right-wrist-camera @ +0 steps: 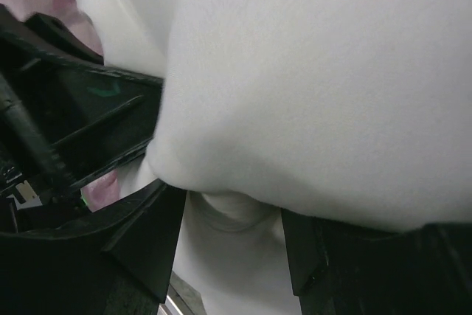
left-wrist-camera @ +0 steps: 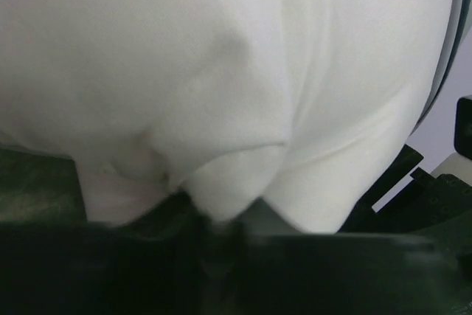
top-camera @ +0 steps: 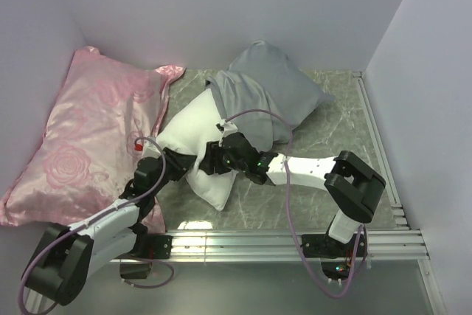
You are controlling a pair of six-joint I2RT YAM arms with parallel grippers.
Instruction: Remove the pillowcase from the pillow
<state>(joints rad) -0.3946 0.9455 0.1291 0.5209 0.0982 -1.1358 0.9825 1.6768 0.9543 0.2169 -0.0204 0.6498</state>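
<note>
Pillow (top-camera: 184, 130) lying mid-surface (top-camera: 339, 134), its white near end showing bare. Pillowcase (top-camera: 276, 90) covering only the far end, bunching toward 1 o'clock. Left fingers (left-wrist-camera: 162, 234) pinching a pillow fold near the 6 o'clock end; right fingers (right-wrist-camera: 147, 248) part open around pillow fabric just beside them. Pink pillow (top-camera: 88, 130) resting at 9 o'clock.

The top view is bright and sharp under soft, even overhead light, with faint shadows beneath the pillow (top-camera: 193, 127), a sheen on the pink satin pillow (top-camera: 88, 130) and a pale glare patch at the near edge of the table (top-camera: 195, 224). In both wrist views the white fabric lies so close to the lens that it turns soft and nearly featureless, while the left gripper (left-wrist-camera: 215, 220) and right gripper (right-wrist-camera: 225, 245) show only as blurred, underexposed black shapes.
</note>
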